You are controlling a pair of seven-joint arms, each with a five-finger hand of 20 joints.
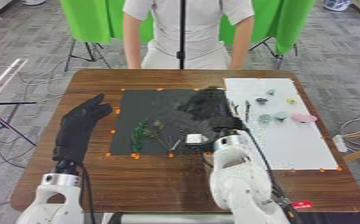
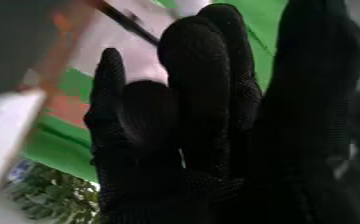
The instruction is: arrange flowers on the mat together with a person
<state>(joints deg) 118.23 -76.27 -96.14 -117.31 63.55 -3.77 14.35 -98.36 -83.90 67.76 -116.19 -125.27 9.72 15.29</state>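
Fingers (image 2: pixel 194 60) of the robot's right hand (image 1: pixel 201 106) extend nearly straight, several side by side and touching, pinching nothing in the right wrist view. In the head view the black-gloved hand is over the far right part of a dark mat (image 1: pixel 172 97), near its right edge; it is well above the surface, blurred by its fast motion. The left hand (image 1: pixel 79 122), its fingers extended and close together, is beside the mat's left edge, toward the left edge of the brown wooden table (image 1: pixel 96 185).

A green sprig (image 1: pixel 139 136) lies toward the mat's near left corner, with a thin-stemmed sprig (image 1: pixel 156 128) just to its right. A small white block (image 1: pixel 196 139) sits on the robot's right wrist. Orange bits (image 1: pixel 136 156) dot the mat's border.

On a white sheet (image 1: pixel 292 150) along the table's right side lie a pink flower (image 1: pixel 304 118), a pale teal flower (image 1: pixel 280 116), a grey-green flower (image 1: pixel 265 118), a yellow flower (image 1: pixel 292 101) and a small dark flower (image 1: pixel 262 100). A red label (image 1: pixel 302 205) marks the robot's right arm.

Beyond the far edge, green cloth (image 1: pixel 92 20) hangs above grey flooring (image 1: pixel 25 45), with a black tripod (image 1: pixel 89 52) at left. Leafy foliage (image 2: pixel 52 195) shows in the wrist view.
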